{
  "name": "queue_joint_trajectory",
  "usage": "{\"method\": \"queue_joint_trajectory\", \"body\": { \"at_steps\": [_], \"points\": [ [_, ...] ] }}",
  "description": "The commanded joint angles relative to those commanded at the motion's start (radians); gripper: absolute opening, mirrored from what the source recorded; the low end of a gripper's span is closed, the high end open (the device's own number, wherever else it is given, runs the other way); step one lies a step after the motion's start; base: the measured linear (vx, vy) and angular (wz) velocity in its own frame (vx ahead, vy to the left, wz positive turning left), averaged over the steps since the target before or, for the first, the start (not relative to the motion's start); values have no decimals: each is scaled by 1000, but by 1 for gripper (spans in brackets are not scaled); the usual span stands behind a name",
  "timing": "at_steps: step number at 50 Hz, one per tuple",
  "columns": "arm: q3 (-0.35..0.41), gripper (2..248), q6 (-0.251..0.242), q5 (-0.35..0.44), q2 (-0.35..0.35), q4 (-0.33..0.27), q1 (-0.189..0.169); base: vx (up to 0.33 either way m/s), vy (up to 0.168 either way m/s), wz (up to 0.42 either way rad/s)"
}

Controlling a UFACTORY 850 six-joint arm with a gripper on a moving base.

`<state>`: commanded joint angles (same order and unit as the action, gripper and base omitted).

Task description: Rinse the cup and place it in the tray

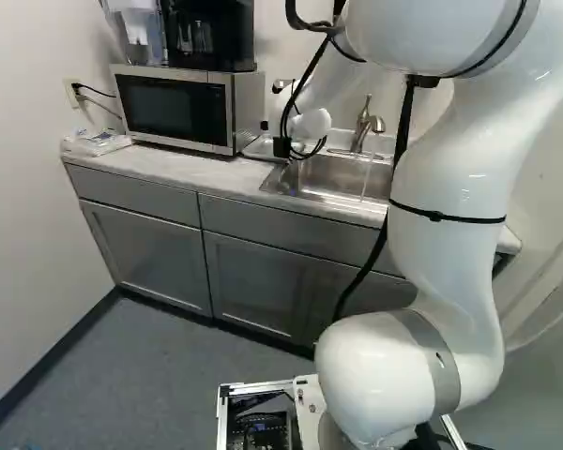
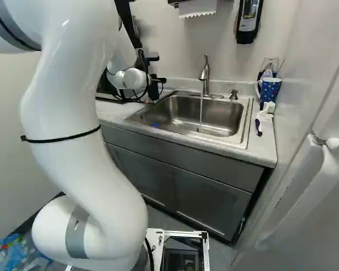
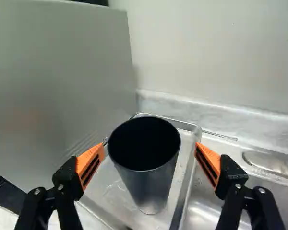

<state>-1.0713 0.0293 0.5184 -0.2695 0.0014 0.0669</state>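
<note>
Silver metal and a dark glass door mark the microwave (image 1: pixel 174 108) on the pale surface (image 1: pixel 192 167), with a black appliance (image 1: pixel 208 36) on top. Its side panel rises close beside the tray (image 3: pixel 111 188), walling off 1 side; the sink (image 2: pixel 175 116) lies on the other, and the backsplash (image 3: pixel 182 108) runs behind. A thin stream of water (image 2: pixel 200 113) falls from the faucet (image 2: pixel 205 76) into the basin. Near the wall at the right of the right base view stands a blue patterned mug (image 2: pixel 270 88); above hang a jagged-edged paper towel (image 2: pixel 198 7) and a black dispenser (image 2: pixel 249 22).

The cup (image 3: pixel 146 187) stands upright inside the tray, round-mouthed and tapering towards its base, its interior nearly black and its outside dark grey with a soft sheen lower down.

The gripper (image 2: pixel 153 87) is at the microwave end of the sink. In the wrist view its jaws are spread wide, with 1 slotted orange pad (image 3: pixel 91 165) on each side of the cup, not pinching it.

Shiny, shallow metal with rounded corners forms the tray; the surface looks marbled and smooth, and the grey cabinets (image 1: pixel 145 253) below have recessed, flat-panelled doors.
</note>
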Motion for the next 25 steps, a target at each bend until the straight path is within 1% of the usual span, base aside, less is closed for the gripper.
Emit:
{"method": "queue_joint_trajectory", "body": {
  "at_steps": [25],
  "points": [
    [-17,247,0,0,33,0,0,0,0,0]
  ]
}}
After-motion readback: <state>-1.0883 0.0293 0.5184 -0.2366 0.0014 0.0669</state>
